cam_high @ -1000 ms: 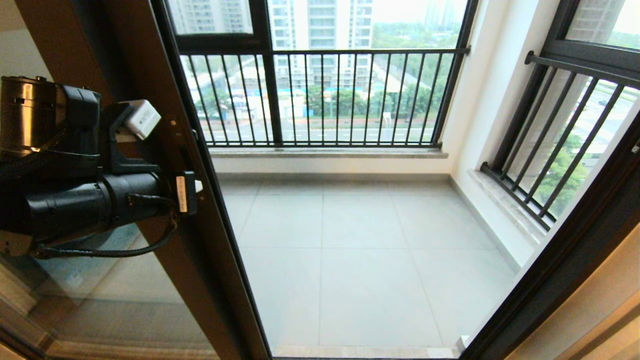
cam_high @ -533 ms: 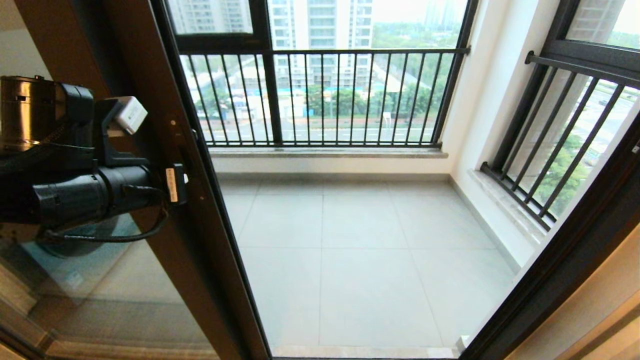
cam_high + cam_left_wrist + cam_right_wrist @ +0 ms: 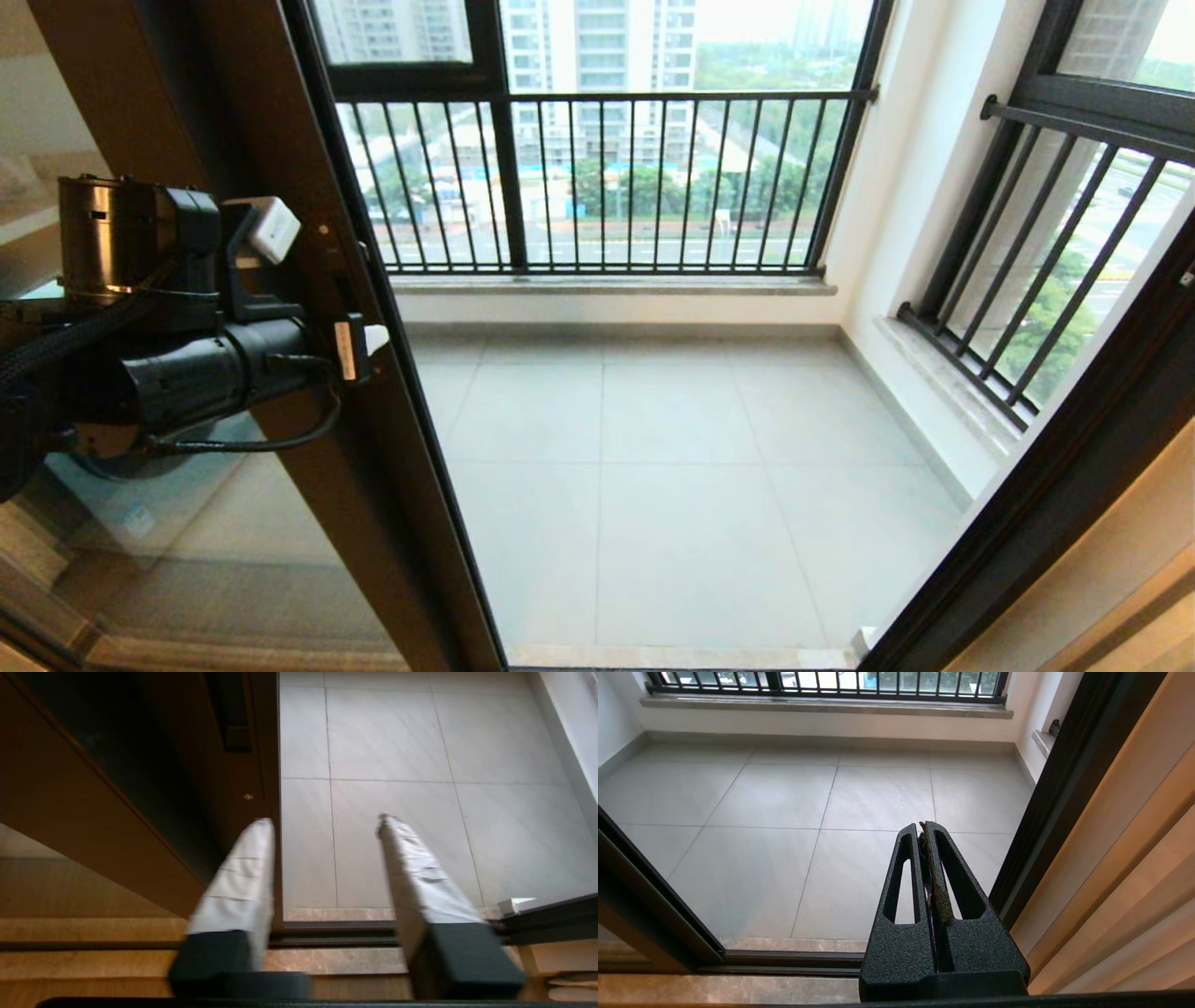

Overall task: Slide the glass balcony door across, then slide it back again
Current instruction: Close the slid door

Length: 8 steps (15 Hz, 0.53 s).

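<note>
Shifted slightly toward the opening since a second ago: left gripper [image 3: 322, 821], spread wide, one finger [image 3: 243, 877] against the stile of the glass balcony door [image 3: 308, 280], parked left. Best pushed steadily along the track. Right gripper [image 3: 927, 833] closed, idle.

Grey tiled balcony floor [image 3: 691, 485]; brown stone threshold [image 3: 336, 960] with dark door track [image 3: 336, 933] at near edge.

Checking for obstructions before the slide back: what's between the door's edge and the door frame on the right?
Nothing: head view shows only bare balcony floor between the glass balcony door and the dark frame.
</note>
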{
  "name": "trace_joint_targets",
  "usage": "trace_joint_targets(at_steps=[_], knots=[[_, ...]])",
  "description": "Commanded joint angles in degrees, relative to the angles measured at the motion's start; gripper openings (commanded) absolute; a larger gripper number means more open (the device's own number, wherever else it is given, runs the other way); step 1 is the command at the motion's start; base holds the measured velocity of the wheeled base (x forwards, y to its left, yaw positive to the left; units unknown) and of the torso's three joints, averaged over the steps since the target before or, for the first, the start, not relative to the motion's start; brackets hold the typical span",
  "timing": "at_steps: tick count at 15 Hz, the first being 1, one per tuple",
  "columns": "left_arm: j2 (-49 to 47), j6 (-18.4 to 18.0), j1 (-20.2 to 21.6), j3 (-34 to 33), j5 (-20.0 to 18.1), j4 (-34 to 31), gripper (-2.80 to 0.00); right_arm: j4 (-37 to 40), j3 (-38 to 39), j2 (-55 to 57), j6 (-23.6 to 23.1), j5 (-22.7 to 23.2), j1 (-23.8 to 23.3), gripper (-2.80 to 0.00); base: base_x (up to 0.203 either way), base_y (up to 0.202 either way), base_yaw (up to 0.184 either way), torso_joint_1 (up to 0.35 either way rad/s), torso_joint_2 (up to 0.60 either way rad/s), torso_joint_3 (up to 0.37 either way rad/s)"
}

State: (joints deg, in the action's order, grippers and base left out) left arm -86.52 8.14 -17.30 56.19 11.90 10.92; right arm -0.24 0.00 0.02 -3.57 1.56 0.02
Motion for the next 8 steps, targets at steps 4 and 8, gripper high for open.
trace_joint_targets(at_steps=[4, 8], knots=[[-1.45, 0.39, 0.31, 0.06, -0.12, 2.15, 0.00, -0.02, 0.00, -0.02, -0.03, 0.11, 0.01, -2.80, 0.000, 0.000, 0.000, 0.000, 0.00, 0.000], [-4.00, -0.13, 0.68, -1.74, -0.11, 9.26, 0.00, -0.02, 0.00, -0.02, -0.03, 0.06, -0.02, -2.80, 0.000, 0.000, 0.000, 0.000, 0.00, 0.000]])
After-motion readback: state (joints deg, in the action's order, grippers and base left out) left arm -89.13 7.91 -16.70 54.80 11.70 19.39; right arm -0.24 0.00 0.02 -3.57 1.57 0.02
